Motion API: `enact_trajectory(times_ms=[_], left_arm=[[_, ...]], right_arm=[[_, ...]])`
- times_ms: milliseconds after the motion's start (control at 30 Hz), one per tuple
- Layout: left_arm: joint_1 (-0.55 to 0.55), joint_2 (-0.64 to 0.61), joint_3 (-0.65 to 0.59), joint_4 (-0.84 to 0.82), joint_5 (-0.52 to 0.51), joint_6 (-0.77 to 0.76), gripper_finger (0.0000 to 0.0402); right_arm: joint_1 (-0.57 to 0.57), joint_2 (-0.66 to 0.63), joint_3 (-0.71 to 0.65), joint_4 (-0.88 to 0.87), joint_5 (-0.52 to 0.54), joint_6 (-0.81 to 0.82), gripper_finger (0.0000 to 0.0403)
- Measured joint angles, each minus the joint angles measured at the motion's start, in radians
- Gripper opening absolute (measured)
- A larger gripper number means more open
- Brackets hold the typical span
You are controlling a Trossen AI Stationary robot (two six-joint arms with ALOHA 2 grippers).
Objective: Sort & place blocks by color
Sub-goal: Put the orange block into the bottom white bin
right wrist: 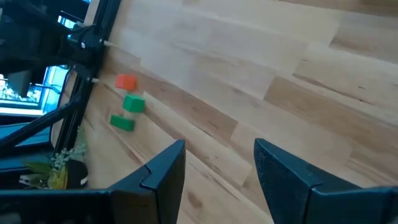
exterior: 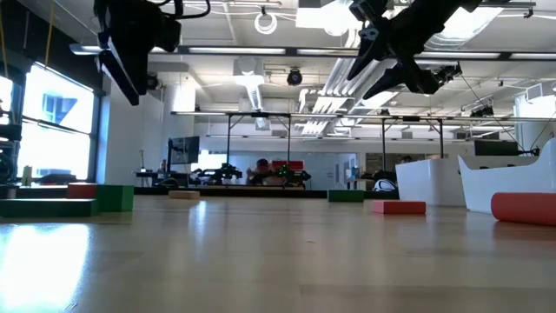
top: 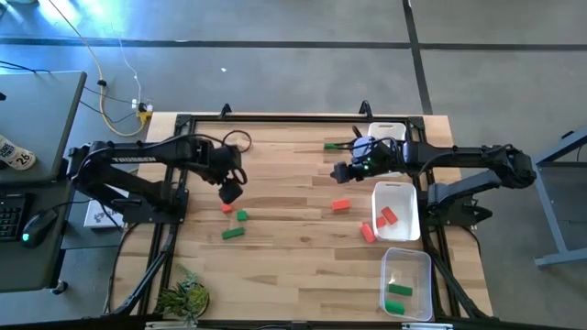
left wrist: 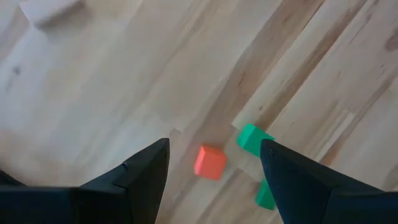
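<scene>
My left gripper hangs open above the table, with nothing between its fingers. Just below it, lying on the wood, are a red cube, a green cube and a green bar. My right gripper is also open and empty, raised over the table's far right part. A red block lies toward the near side of it, and a green block lies near the far edge. A tan block rests apart from the others.
A white tray at the right holds red blocks. A clear tray near the right front corner holds green blocks. A plant sprig lies at the left front corner. Bare wood spans the table's middle.
</scene>
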Motion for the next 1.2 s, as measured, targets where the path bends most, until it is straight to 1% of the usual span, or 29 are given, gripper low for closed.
enact_trajectory(times_ms=[133,267,333,533,633,733,1000,1200], left_arm=[[-0.052,0.028,0.000,-0.010,-0.002,-0.138,0.0239],[-0.101,0.087,0.000,-0.010,-0.013,-0.290,0.0239],[-0.123,0.125,0.000,-0.011,-0.015,-0.328,0.0239],[-0.199,0.228,0.000,-0.025,-0.019,-0.251,0.0239],[-0.227,0.266,0.000,-0.036,-0.022,-0.247,0.0239],[-0.249,0.290,0.000,-0.054,-0.038,-0.211,0.0239],[-0.250,0.335,0.000,-0.069,-0.037,-0.057,0.0239],[-0.233,0.370,0.000,-0.072,-0.016,-0.010,0.0239]], right_arm=[[0.009,0.000,0.000,0.000,-0.002,-0.001,0.0177],[0.009,0.000,0.000,0.000,-0.002,0.001,0.0177],[0.009,0.000,0.000,0.000,-0.004,0.000,0.0177],[0.009,0.000,0.000,-0.001,-0.008,-0.022,0.0177],[0.009,0.000,0.000,-0.006,-0.010,-0.029,0.0177],[0.009,0.000,0.000,-0.005,-0.010,-0.029,0.0177],[0.009,0.000,0.000,-0.005,-0.010,-0.025,0.0177],[0.009,0.001,0.000,-0.005,-0.010,-0.018,0.0177]])
